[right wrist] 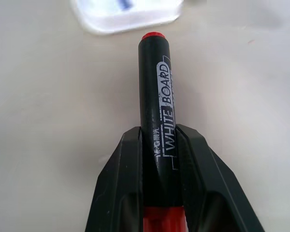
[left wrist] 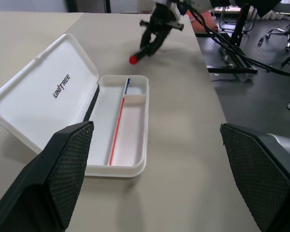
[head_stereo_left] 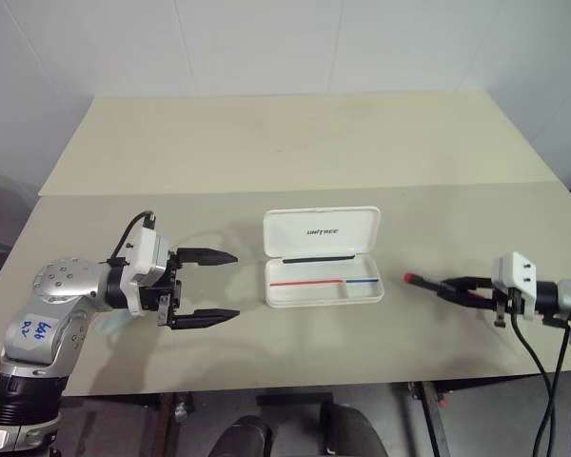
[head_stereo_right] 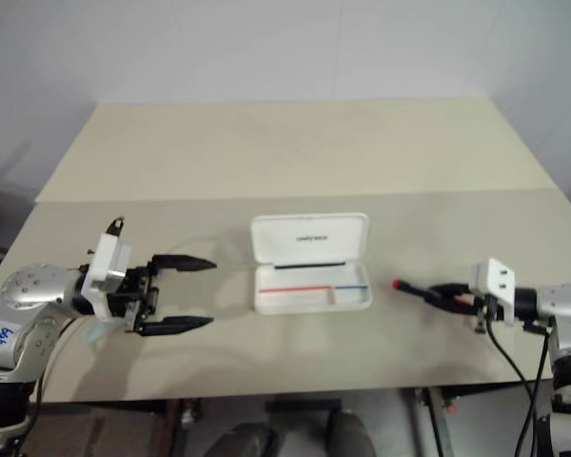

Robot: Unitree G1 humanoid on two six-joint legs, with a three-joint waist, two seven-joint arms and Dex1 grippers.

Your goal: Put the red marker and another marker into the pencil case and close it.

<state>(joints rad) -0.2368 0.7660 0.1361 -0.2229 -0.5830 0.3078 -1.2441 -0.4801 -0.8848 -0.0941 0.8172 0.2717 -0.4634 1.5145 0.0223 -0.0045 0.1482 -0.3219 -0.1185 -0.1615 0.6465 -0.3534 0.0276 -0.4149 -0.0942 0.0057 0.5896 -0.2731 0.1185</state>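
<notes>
Right gripper clamped on the red marker, held just right of the open, empty pencil case; left gripper jaws wide, holding nothing; both markers and lid closing remain to do.

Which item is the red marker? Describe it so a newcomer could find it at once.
Start at the long beige table and find the open white hard-plastic pencil case near its middle. To the case's right, the right gripper is shut on a slim dark-bodied marker with a red tip pointing at the case. White "WHITE BOARD" lettering along its barrel sets it apart.
</notes>
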